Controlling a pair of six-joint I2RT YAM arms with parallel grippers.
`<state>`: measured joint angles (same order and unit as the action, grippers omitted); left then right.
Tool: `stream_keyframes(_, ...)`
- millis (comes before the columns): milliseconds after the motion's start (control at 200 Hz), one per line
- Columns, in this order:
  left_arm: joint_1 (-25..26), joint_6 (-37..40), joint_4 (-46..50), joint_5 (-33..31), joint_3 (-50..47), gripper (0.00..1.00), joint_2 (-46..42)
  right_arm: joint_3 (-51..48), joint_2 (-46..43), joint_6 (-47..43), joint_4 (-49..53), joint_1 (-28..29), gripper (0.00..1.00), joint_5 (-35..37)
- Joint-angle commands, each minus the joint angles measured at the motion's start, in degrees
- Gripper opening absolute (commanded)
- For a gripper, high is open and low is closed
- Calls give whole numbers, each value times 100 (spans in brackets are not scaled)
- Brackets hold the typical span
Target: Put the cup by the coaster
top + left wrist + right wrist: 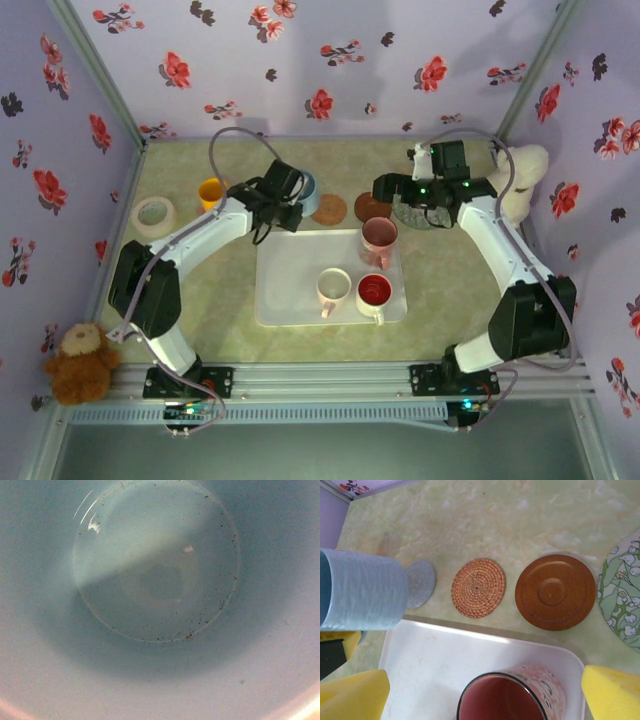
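Left gripper (292, 206) clamped on blue cup (362, 590) rim; we risk landing on grey coaster (421, 582), not beside it, if descent drifts.

Five cups (334, 286), four coasters (478, 587) (one floral), one tray (290, 270).

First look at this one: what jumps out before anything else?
The light blue cup, held by the left gripper at the back of the table, right beside a row of a grey coaster, a woven coaster and a brown wooden coaster. Then the white tray mid-table, with a pink floral mug at its far right corner and the right gripper open close by.
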<state>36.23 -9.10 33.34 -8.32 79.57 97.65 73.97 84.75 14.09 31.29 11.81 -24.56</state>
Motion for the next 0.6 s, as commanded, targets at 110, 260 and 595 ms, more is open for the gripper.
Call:
stream_keyframes(110,-449,-126,-178,-487,278,0,122,402,175,-90,10,119,99,-73)
stream_keyframes(260,-619,-75,-339,-495,244,0,319,425,212,-82,51,165,99,12)
stream_keyframes(595,-822,93,-573,-601,322,0,977,477,261,-55,158,234,99,187)
